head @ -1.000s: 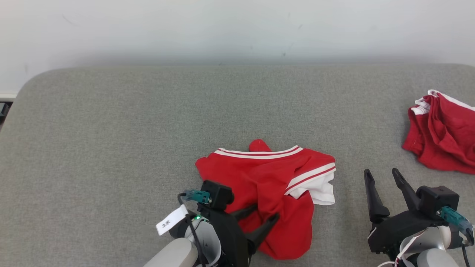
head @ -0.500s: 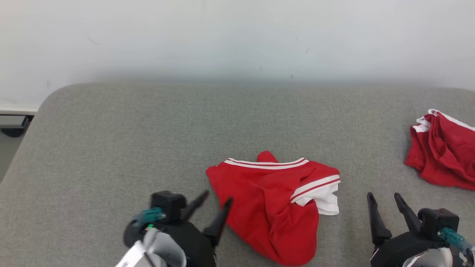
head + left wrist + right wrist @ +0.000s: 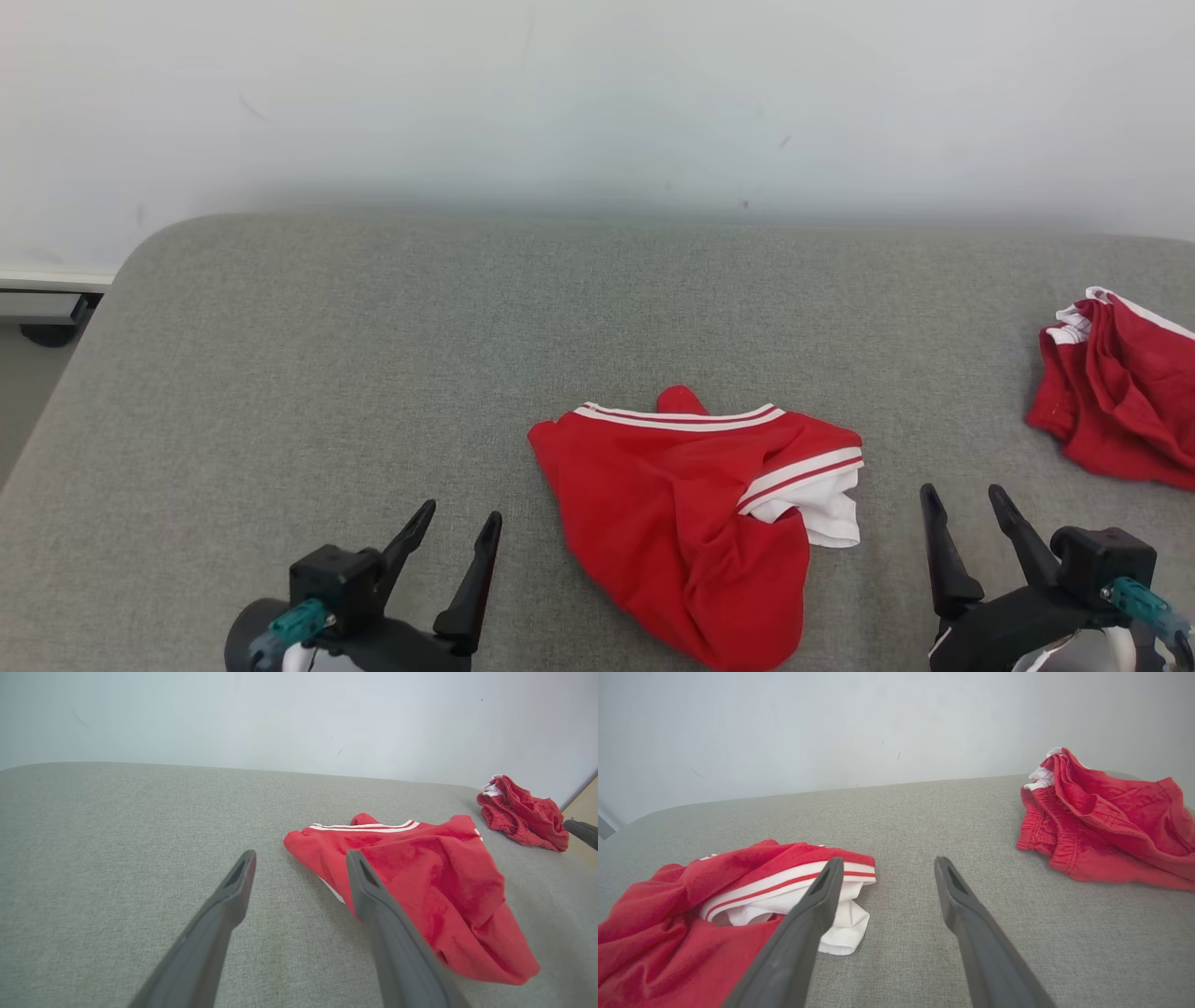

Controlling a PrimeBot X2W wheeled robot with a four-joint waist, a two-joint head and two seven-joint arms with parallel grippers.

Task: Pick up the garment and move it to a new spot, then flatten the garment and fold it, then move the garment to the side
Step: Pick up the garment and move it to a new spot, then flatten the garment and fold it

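Left gripper (image 3: 462, 511) — off the garment (image 3: 686, 509)

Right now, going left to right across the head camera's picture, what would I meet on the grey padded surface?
Left gripper with two dark fingers → crumpled red garment with white stripes → right gripper → second bunched red garment at the right edge.

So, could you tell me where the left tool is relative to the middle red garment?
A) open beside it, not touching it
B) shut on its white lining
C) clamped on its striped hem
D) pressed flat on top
A: the left tool stands open over the grey surface, apart from the red garment.
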